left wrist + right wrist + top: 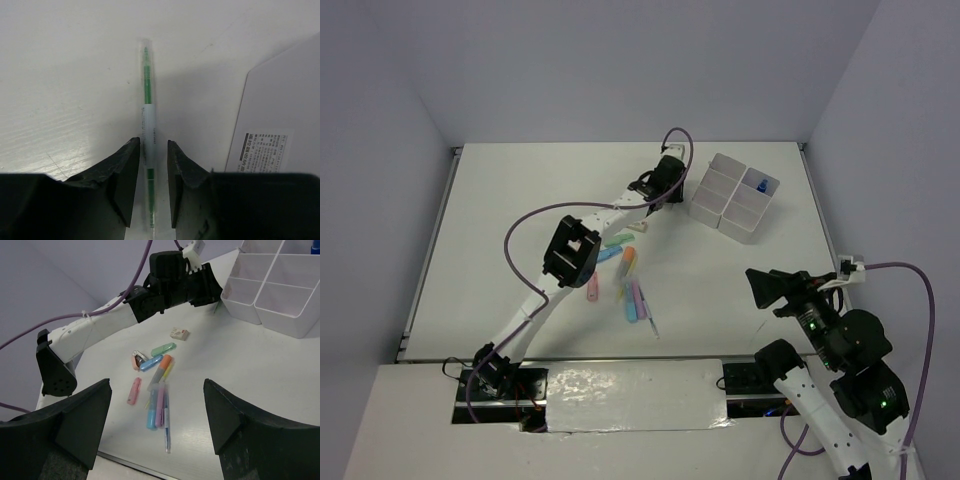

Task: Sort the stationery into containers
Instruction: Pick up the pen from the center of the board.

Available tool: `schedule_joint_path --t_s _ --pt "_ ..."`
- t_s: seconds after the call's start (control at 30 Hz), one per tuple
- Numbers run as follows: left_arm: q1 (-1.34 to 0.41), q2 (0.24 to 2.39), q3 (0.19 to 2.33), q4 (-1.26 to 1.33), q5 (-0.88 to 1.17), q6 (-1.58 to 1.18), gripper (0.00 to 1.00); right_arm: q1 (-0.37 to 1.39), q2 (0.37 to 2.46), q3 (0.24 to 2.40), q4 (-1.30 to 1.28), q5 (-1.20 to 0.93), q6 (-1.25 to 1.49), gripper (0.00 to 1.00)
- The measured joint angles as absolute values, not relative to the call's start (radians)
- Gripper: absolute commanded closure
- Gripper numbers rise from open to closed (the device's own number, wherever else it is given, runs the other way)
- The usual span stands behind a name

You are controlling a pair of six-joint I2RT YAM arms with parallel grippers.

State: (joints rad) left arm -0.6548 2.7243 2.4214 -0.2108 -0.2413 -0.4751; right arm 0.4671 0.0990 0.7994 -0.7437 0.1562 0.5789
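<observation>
My left gripper (150,185) straddles a thin green pen (147,90) lying flat on the table; its jaws stand narrowly apart with a small gap on each side. In the top view it (665,185) sits just left of the white six-compartment tray (712,205). A small blue item (760,184) lies in the tray's far right compartment. Several pastel markers (632,285) lie mid-table. My right gripper (156,390) is open and empty, hovering at the near right (765,285).
The right wrist view shows a pink marker (134,391), green marker (163,349), orange-capped marker (161,369), light blue (151,410) and purple (160,407) markers, a thin pen (166,427) and a small eraser (179,333). The tray wall with its label (262,150) is right of the left gripper.
</observation>
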Motion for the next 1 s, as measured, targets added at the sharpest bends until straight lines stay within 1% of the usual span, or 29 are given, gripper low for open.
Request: schedule_joint_path --t_s 0.1,0.17,0.27,0.33,0.43,0.5,0.53,0.63,0.77,1.0 --pt "-0.651 2.717 2.415 -0.222 -0.241 -0.469 0.58 0.467 0.094 0.809 -0.752 0.157 0.579 0.19" --pt "-0.651 2.714 2.415 -0.235 -0.244 -0.463 0.59 0.467 0.089 0.815 -0.758 0.160 0.579 0.18" --pt "-0.651 2.702 2.405 -0.262 -0.255 -0.442 0.65 0.467 0.086 0.825 -0.765 0.162 0.578 0.19" --pt "-0.651 2.680 2.375 -0.278 -0.262 -0.423 0.67 0.467 0.084 0.831 -0.769 0.162 0.578 0.18" --pt "-0.651 2.641 2.326 -0.314 -0.272 -0.395 0.66 0.467 0.080 0.839 -0.772 0.162 0.578 0.18" --pt "-0.654 2.620 2.295 -0.326 -0.278 -0.376 0.68 0.467 0.075 0.842 -0.773 0.162 0.578 0.19" --pt "-0.656 2.613 2.286 -0.334 -0.280 -0.366 0.70 0.467 0.072 0.844 -0.774 0.162 0.579 0.19" --pt "-0.661 2.607 2.283 -0.354 -0.282 -0.344 0.82 0.467 0.058 0.848 -0.777 0.162 0.580 0.19" --pt "-0.673 2.570 2.222 -0.356 -0.281 -0.336 0.87 0.467 0.041 0.859 -0.785 0.161 0.585 0.18" --pt "-0.714 2.443 2.018 -0.343 -0.292 -0.351 0.96 0.467 0.020 0.866 -0.793 0.155 0.606 0.19"
